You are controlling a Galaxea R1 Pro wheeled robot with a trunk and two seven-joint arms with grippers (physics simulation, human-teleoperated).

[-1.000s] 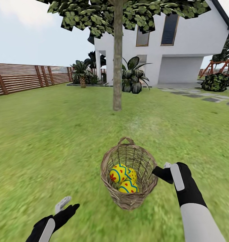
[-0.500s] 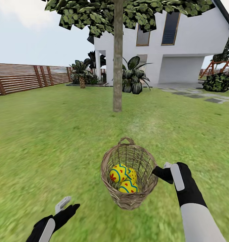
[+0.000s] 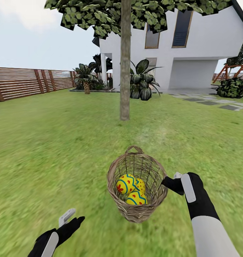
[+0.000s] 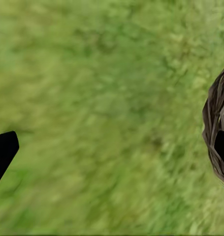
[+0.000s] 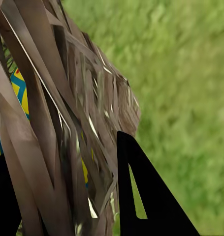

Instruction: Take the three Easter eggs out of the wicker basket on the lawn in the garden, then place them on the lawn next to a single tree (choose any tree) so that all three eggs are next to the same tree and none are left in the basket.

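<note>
Lawn (image 3: 46, 142) runs to tree (image 3: 124, 71); right jaws grasping wicker basket (image 3: 137, 185), left released.

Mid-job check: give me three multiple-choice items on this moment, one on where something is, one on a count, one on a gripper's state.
1. Where is the tree trunk relative to the basket?
A. Beyond it, toward the house
B. Beside the fence
C. Behind the robot

2. How many eggs lie in the basket?
A. One
B. Two
C. Three

3. What is the right gripper doing?
A. Hanging free over the grass
B. Clamped on the basket's rim
C. Holding an egg

Answers: 1 A, the trunk rises from the lawn beyond the basket. 2 C, three yellow eggs show inside. 3 B, its fingers straddle the wicker wall in the right wrist view.
</note>
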